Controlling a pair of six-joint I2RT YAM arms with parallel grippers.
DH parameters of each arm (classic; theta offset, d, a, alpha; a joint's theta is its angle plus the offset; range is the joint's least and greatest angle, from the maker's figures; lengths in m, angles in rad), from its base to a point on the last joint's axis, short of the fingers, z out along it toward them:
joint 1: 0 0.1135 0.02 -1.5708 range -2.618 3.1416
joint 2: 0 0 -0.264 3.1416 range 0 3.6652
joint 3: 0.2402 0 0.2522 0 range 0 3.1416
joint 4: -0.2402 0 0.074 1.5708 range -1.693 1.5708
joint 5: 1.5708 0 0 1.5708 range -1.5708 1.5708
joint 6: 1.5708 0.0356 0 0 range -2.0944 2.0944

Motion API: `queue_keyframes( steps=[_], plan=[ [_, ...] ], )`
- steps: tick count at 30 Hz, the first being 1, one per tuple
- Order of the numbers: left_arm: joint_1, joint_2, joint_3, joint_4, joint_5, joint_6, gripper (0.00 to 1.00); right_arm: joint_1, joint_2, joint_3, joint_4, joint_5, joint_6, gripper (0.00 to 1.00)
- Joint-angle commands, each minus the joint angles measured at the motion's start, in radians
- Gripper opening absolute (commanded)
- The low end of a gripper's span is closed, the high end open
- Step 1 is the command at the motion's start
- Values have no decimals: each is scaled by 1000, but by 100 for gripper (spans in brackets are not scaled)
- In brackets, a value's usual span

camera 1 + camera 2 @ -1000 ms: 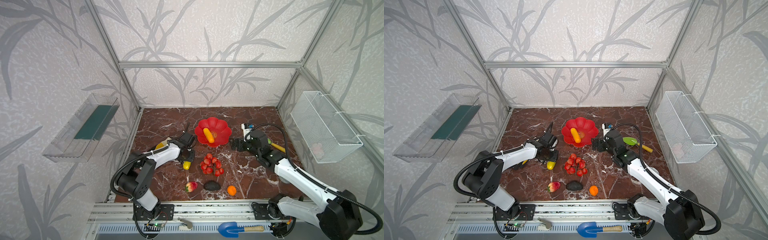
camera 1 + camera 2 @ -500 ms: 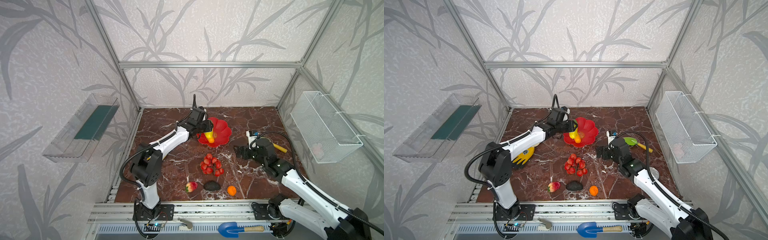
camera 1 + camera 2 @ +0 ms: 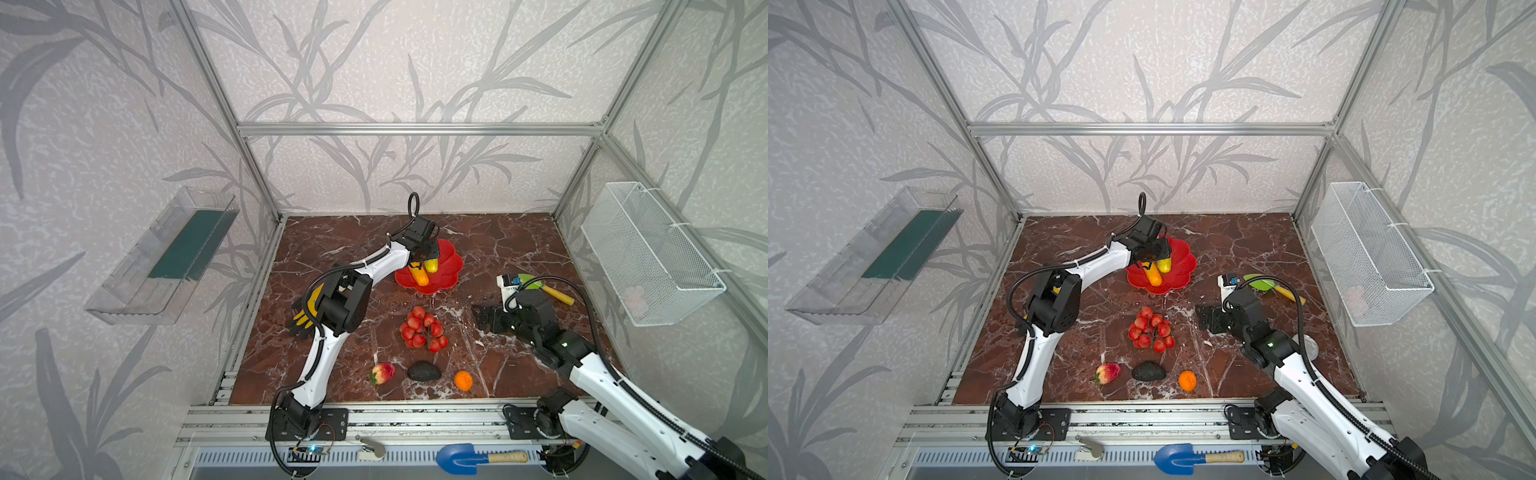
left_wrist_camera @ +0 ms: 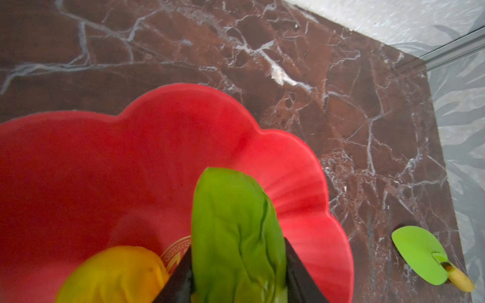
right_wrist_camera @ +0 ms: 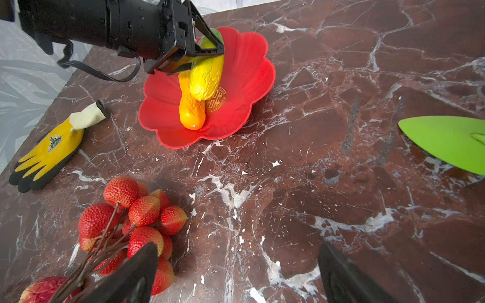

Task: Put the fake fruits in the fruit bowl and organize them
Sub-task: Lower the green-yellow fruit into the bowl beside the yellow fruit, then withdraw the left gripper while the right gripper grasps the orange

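Over the last second the left gripper (image 3: 425, 260) has carried the green-yellow cucumber (image 3: 432, 264) from the left-middle of the tabletop (image 3: 332, 249) to the fruit bowl (image 3: 455, 266), which sits near the middle of the far edge. The gripper pinches the cucumber's green end between its fingers. The fruit hangs tilted inside the bowl's rim, with its yellow end beside the orange-yellow cob (image 3: 419, 277), which lies beside the gold emblem. Whether the cucumber touches the cob or hangs just clear of it, I cannot tell.

In the same second the right gripper (image 5: 238, 249) has drawn back from the bowl's right side toward the near edge of the tabletop. Its jaws stand wide apart with nothing between them, and it hovers just beside the red bunch (image 3: 423, 332).

So 1 fruit is in the bowl and a 2nd is about to join it. Letting go here looks like the step in hand, and the cucumber may roll against the cob as it lands. 4 fruits are left on the tabletop: the red bunch at the centre, and the peach (image 3: 383, 372), avocado (image 3: 424, 371) and orange (image 3: 463, 380) in a row along the near edge. The right gripper seems placed to take the bunch next.
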Motion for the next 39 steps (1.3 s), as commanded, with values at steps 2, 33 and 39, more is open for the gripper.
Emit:
queue_keyframes(
  steps=[2,33,39],
  plan=[
    [-5,14,23,-43,-58,-43,50,-4,-16,-11,-8,-9,-7,95],
    [15,-1029,-909,496,-337,268,90,535,65,-77,-284,16,301,83],
    [62,-1279,-1138,454,-411,192,94,627,128,-106,-213,14,368,80]
  ],
)
